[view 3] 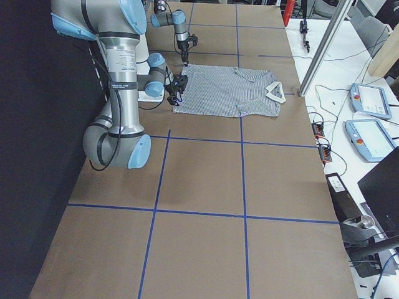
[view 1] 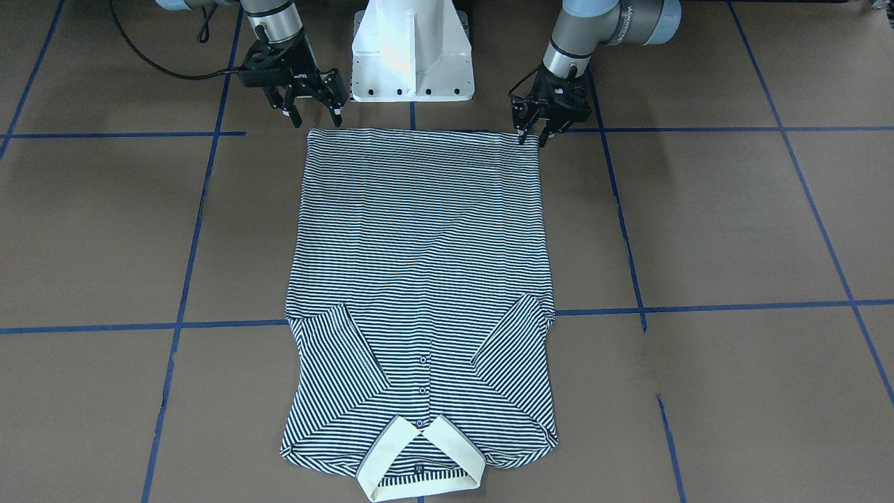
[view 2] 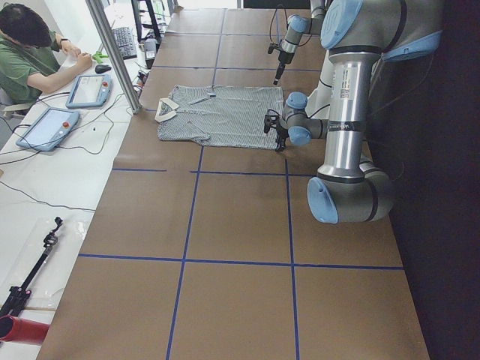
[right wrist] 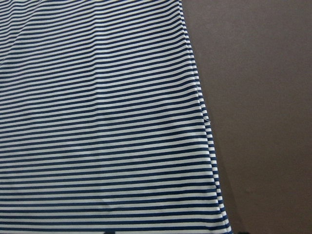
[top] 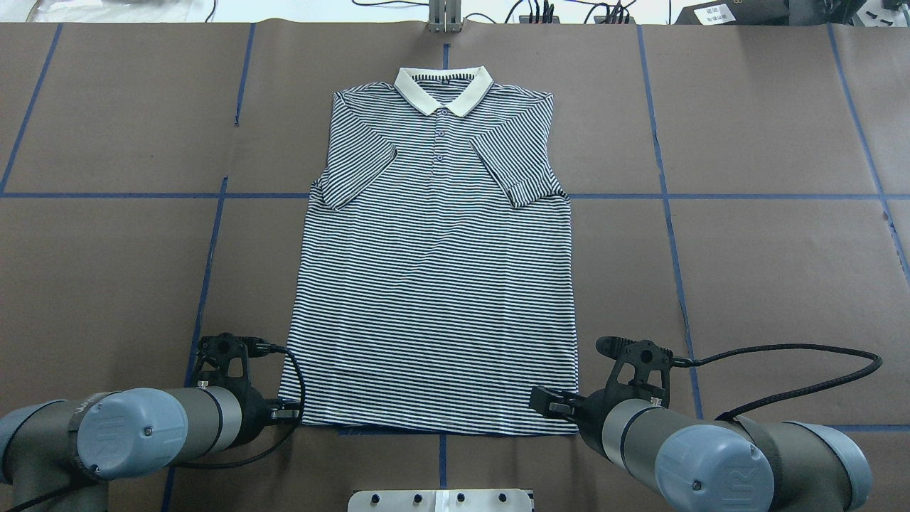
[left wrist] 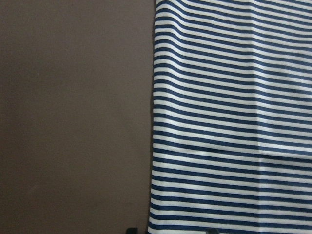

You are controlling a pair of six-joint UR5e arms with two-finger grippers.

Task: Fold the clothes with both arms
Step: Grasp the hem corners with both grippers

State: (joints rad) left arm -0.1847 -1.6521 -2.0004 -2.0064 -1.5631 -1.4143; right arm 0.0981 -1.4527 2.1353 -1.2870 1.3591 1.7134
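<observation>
The left gripper [view 1: 532,134] and right gripper [view 1: 316,112] hang open at the polo shirt [view 1: 419,244] hem corners, seemingly not gripping, so a shallow pinch may catch one layer only.

Overhead and front cams faced each other across the table [top: 106,284]; side cams looked along it; wrist cams sat close over shirt [left wrist: 234,122] edges.

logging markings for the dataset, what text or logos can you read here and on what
"UR": faintly embossed on the joint caps of the left arm and right arm.
White lettering on the left arm's forearm, front-facing view: blurred, probably "UNIVERSAL".
White mark on the right hand: unreadable.
Neck tag of the polo shirt: too small.
</observation>
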